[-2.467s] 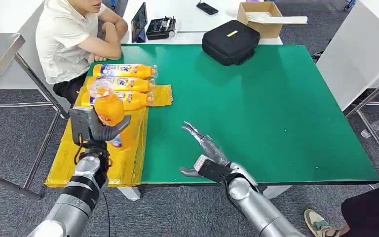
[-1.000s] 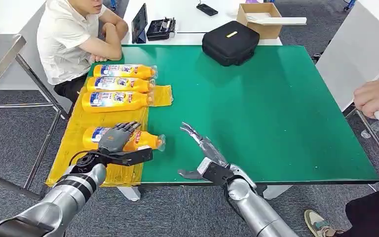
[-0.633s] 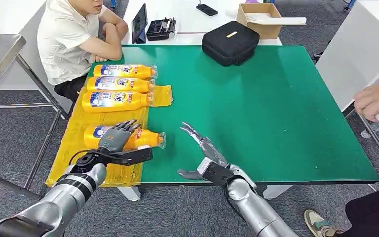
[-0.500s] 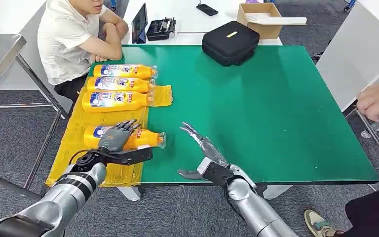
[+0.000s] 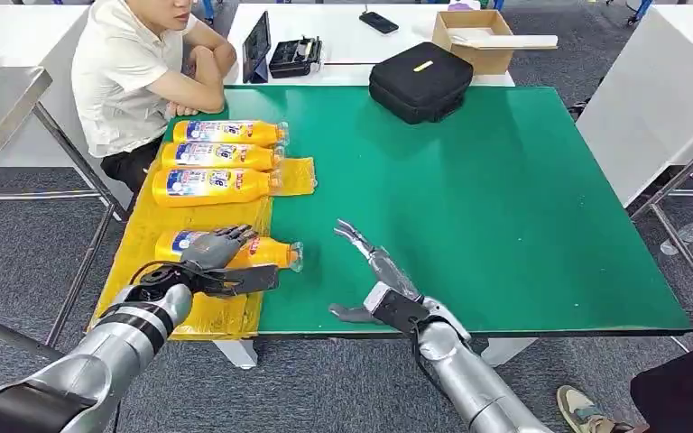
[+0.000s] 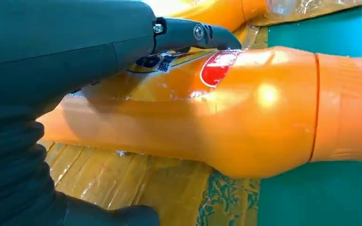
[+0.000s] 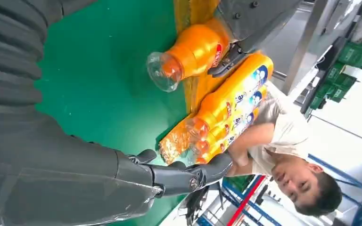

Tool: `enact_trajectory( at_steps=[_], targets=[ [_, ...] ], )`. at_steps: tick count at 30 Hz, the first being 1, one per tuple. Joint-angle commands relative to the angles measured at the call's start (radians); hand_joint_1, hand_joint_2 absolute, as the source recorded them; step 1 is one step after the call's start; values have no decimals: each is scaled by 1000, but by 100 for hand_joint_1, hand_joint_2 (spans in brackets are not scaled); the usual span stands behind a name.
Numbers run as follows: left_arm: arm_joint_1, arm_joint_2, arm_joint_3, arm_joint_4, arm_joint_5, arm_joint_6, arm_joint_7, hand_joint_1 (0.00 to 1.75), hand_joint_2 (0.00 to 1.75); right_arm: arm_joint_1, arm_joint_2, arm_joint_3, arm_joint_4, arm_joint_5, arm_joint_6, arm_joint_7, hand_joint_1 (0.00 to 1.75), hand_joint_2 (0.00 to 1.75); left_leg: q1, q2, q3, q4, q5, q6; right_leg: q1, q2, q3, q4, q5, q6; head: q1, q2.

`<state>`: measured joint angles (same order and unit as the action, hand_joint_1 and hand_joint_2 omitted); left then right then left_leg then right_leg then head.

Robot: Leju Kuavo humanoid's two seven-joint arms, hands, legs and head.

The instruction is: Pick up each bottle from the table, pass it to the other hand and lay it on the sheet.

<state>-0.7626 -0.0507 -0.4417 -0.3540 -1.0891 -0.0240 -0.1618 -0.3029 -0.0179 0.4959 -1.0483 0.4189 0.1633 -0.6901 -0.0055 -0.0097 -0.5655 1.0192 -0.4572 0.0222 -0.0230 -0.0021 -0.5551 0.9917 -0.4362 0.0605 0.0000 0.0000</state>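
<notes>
Four orange bottles lie on the yellow sheet at the left of the green table: three side by side at the far end, and a nearer bottle with its cap over the sheet's edge. My left hand hovers over this nearer bottle; its fingers rest lightly on the label and the thumb stands apart from it. My right hand is open above the table's near edge, fingers stretched out, holding nothing. From the right wrist, the nearer bottle lies beside the left hand.
A person sits at the far left corner, arms folded next to the farthest bottle. A black bag lies at the table's far edge. Behind it a white table carries a cardboard box, a tablet and a black tray.
The left hand held the bottle upright above the sheet; the bottle now lies on it and the hand has moved down and opened. A person's hand at the right edge is gone.
</notes>
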Motion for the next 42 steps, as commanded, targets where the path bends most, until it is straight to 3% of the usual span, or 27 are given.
enact_trajectory(
  at_steps=[1,9,15,18,32,42],
  targets=[
    [4,7,-8,3,-1,24,-50,0,175,-13,7,-22,58,6,-9,-3,0,175,1,2,-1,-1,1,-1,1,1,-2,-1,2,-3,0,0],
    [41,-1,-31,-148,30,139,-93,0,175,29,11,-44,25,10,-21,-8,0,175,1,0,-3,0,1,-1,1,0,-3,0,2,-4,0,0],
    [146,-66,24,-305,103,352,-103,0,175,40,23,-44,17,20,-24,3,0,175,1,0,-7,1,1,-1,1,-1,-7,-1,2,-5,0,0],
    [169,-78,45,-324,137,387,-118,0,175,44,34,-59,5,11,-36,20,0,175,1,1,-8,1,0,-2,2,0,-8,-1,2,-5,0,0],
    [177,-77,27,-363,122,387,-116,0,175,54,31,-78,-9,12,-44,29,0,175,1,2,-12,1,1,-2,2,1,-12,-1,2,-5,0,0],
    [222,-80,-42,-504,154,278,-123,0,175,81,33,-105,-26,21,-54,37,0,175,1,1,-13,1,1,-1,1,0,-14,0,2,-4,0,0]
  ],
)
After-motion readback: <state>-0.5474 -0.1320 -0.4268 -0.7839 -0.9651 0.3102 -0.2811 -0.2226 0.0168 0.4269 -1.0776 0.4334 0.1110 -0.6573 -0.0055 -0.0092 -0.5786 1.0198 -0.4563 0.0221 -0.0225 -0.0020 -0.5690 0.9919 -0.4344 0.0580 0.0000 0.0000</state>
